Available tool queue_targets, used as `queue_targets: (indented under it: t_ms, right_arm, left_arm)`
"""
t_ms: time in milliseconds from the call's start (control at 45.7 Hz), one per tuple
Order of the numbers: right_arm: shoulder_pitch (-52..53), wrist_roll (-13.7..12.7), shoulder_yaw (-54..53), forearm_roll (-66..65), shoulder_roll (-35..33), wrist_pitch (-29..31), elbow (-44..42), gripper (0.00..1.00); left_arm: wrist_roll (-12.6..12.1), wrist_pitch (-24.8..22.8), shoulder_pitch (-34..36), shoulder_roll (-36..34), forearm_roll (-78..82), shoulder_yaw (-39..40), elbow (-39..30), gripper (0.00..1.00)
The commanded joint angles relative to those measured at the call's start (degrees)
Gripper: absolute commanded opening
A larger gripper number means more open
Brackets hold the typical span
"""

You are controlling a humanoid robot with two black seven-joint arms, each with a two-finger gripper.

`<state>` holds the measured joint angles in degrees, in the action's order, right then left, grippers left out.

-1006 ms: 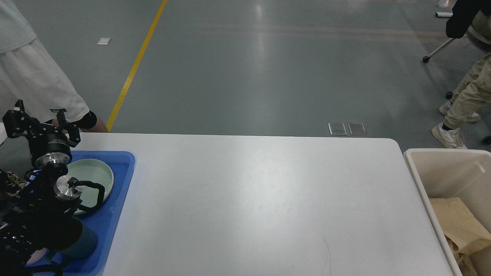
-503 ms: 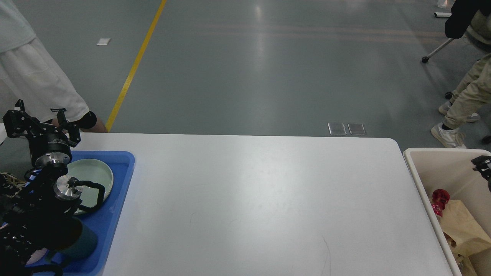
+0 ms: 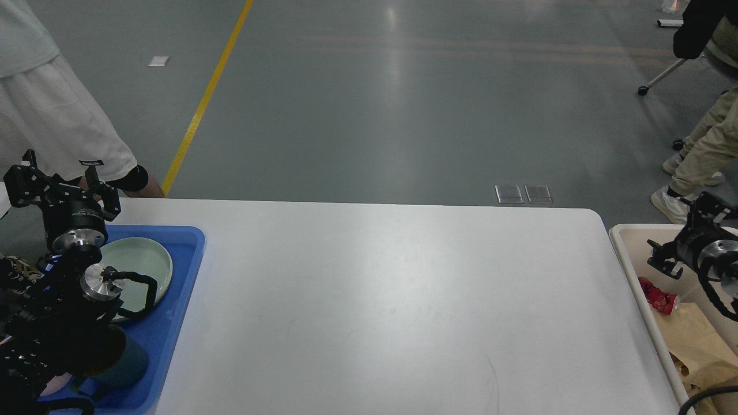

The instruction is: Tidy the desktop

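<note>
The white desktop (image 3: 375, 300) is bare across its middle and right. My left gripper (image 3: 57, 176) is open and empty, held above the far end of the blue tray (image 3: 179, 288) at the desktop's left edge. My right gripper (image 3: 681, 235) is open and empty, above the far part of the beige bin (image 3: 625, 245) beside the desktop's right edge. A red crumpled thing (image 3: 657, 294) lies in the bin just below that gripper.
The tray holds a pale green plate (image 3: 141, 262) and a dark teal cup (image 3: 124, 363), partly hidden by my left arm. Brown paper (image 3: 697, 334) lies in the bin. One person (image 3: 57, 115) stands behind the far left corner, another (image 3: 709, 138) at the far right.
My right arm has come into view over the bin. A red thing appeared in the bin earlier and now lies against its left wall. My left arm has not moved.
</note>
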<state>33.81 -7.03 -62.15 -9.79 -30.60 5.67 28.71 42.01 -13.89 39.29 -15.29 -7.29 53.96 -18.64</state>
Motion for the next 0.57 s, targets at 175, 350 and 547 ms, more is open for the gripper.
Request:
queue_targets:
  t_ms: [175, 350, 547]
  right_arm:
    - [0.2, 4.8, -6.4, -0.4, 5.0, 5.2, 5.1, 1.0]
    - [4.5, 6.8, -5.9, -0.5, 9.3, 5.1, 5.0, 1.0]
    - [9.5, 8.4, -4.6, -4.2, 12.4, 5.2, 3.4, 1.0]
  left_arm:
    - [0.0, 0.0, 0.0, 0.0, 0.0, 0.0, -0.1, 0.96]
    - [0.0, 0.0, 0.0, 0.0, 0.0, 0.0, 0.0, 0.96]
    - [0.0, 0.0, 0.0, 0.1, 0.0, 0.0, -0.1, 0.96]
